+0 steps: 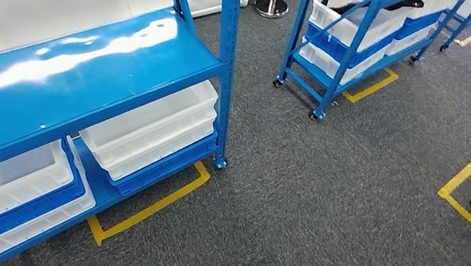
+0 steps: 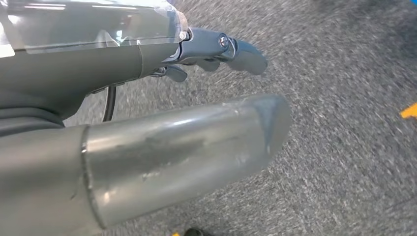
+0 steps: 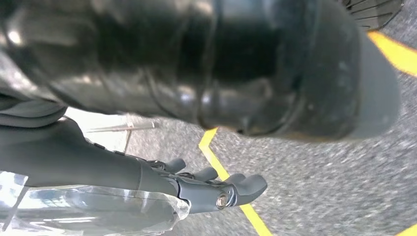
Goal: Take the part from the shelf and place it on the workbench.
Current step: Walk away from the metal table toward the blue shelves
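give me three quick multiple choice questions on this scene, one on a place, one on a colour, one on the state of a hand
1. Where are the white bins of the near shelf?
A. on its top board
B. on its lower level
C. on the carpet

2. What colour is the floor tape by that shelf?
A. yellow
B. green
C. white

3. What is the left hand holding?
A. a bin
B. a part
C. nothing

Answers: 1 B, the white bins sit under the top board. 2 A, the tape is yellow. 3 C, its fingers hang over bare carpet.
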